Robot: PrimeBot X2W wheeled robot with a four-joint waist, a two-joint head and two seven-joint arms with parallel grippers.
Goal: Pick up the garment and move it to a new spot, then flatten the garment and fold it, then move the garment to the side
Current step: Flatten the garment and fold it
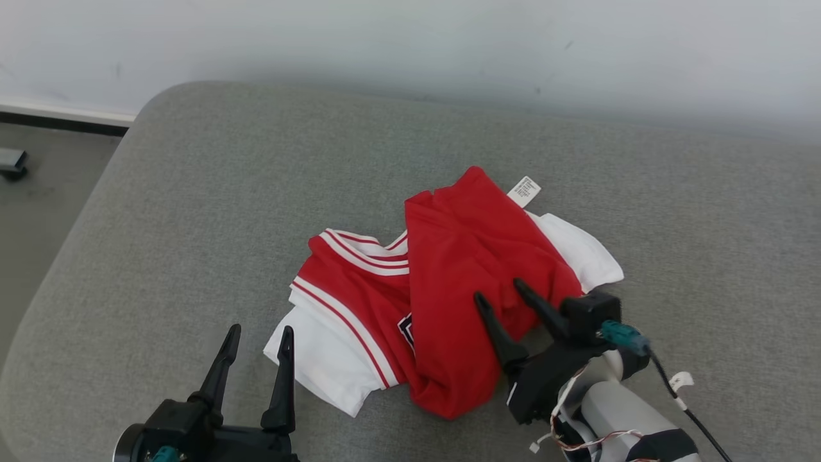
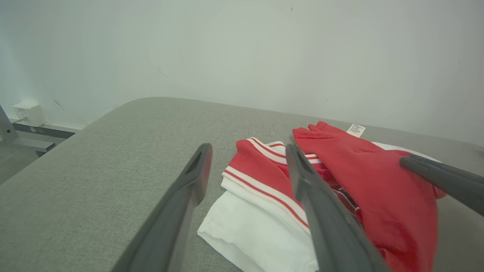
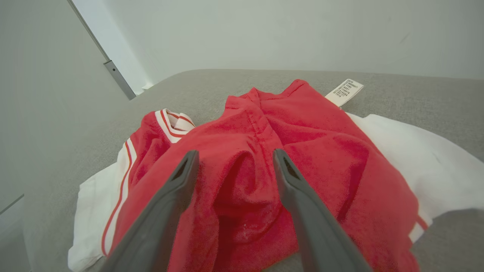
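Garment (image 1: 449, 256), crumpled red-and-white fabric jersey, heaped on grey padded surface (image 1: 192, 205) beneath wide-spread right gripper (image 1: 498, 289), just right of left gripper (image 1: 262, 328), also wide, empty. Seemingly not yet lifted; moving, flattening, folding, setting aside all remaining.

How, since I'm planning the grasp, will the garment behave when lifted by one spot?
Probably floppy: the garment lies in soft, rumpled folds, so it should droop and unfold. Its fuzzy red cloth probably won't slip easily.
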